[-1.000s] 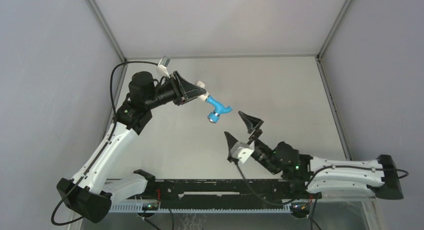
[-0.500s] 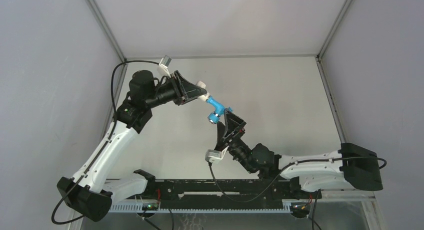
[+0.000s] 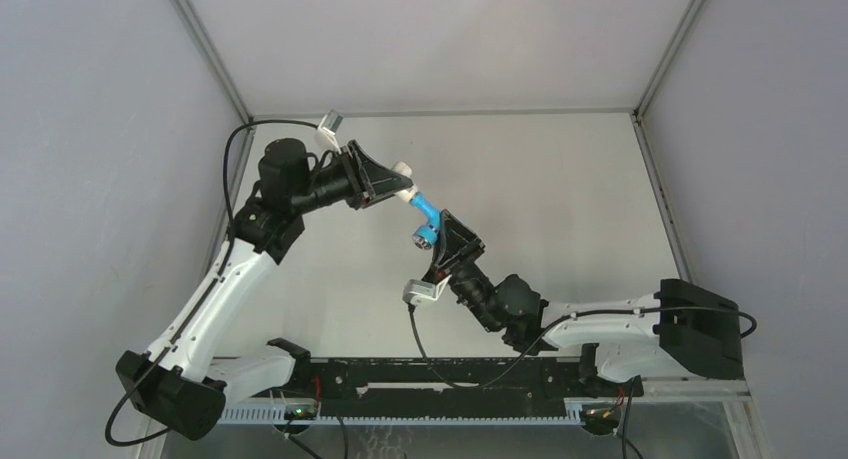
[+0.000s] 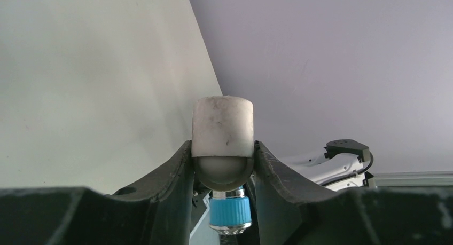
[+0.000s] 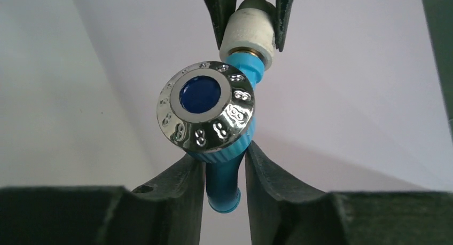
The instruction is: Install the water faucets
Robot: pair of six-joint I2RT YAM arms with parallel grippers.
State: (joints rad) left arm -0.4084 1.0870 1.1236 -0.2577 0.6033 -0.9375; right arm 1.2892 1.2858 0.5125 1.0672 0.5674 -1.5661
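The water faucet [image 3: 424, 219] is bright blue with a chrome-rimmed knob [image 5: 205, 111], and it hangs in the air above the table. Its threaded end sits in a short white fitting [image 4: 223, 126]. My left gripper [image 3: 400, 182] is shut on that fitting [image 5: 248, 39], its jaws pressed against both sides. My right gripper [image 3: 445, 237] has come in from the right. In the right wrist view its jaws stand closed on the faucet's blue spout [image 5: 224, 186], just under the knob. The left wrist view shows the blue knob [image 4: 229, 212] below the fitting.
Grey enclosure walls stand on the left, right and back, meeting the pale table [image 3: 560, 189] at its edges. A black rail [image 3: 440, 374] with both arm bases runs along the near edge. A black cable [image 3: 235, 169] loops by the left arm.
My right arm swung left to the faucet, and its wide-open jaws closed on the blue spout. The left arm kept holding the white fitting still.
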